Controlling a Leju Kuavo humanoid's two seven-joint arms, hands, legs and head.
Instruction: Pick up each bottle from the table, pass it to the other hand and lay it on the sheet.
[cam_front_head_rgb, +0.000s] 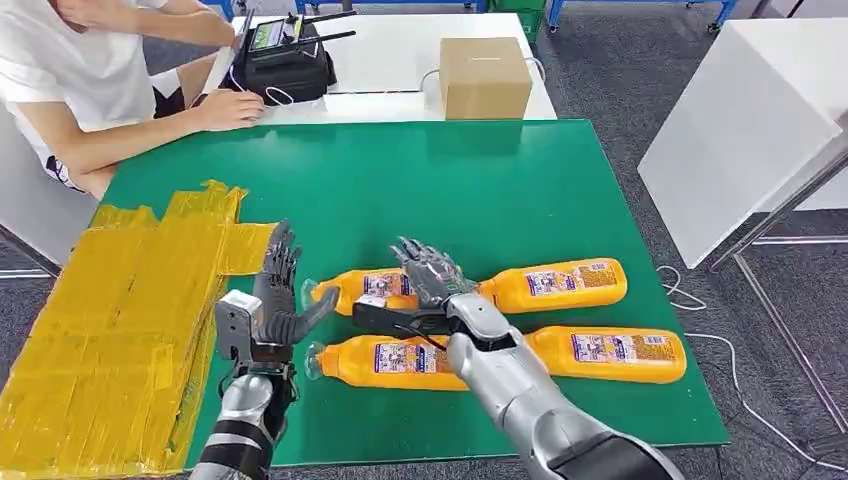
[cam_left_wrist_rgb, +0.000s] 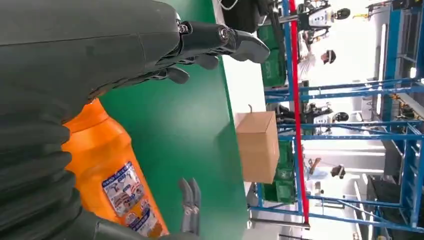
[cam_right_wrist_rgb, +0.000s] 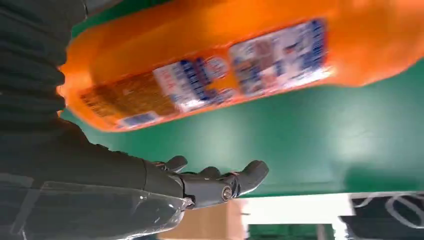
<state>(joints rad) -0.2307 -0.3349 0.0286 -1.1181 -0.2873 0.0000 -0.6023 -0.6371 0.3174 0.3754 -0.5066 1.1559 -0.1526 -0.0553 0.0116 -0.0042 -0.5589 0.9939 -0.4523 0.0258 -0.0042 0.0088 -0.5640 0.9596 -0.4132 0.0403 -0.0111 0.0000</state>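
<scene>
Meanwhile, four full-looking, likely heavy and slick orange bottles (cam_front_head_rgb: 565, 285) lie near the green table's (cam_front_head_rgb: 420, 180) front edge, right hand (cam_front_head_rgb: 428, 270) spread over one's label-wrapped middle, the likeliest grip; left hand (cam_front_head_rgb: 278, 290) spread, empty.

Four orange bottles (cam_front_head_rgb: 565, 285) lie in two rows on the green mat (cam_front_head_rgb: 400, 180) — around them, the mat lies bare on the far side up to the cardboard box (cam_front_head_rgb: 484, 76). The yellow sheet (cam_front_head_rgb: 110, 320) beside them is flat and unoccupied. A person's forearm (cam_front_head_rgb: 150, 130) rests beyond the far corner.
</scene>
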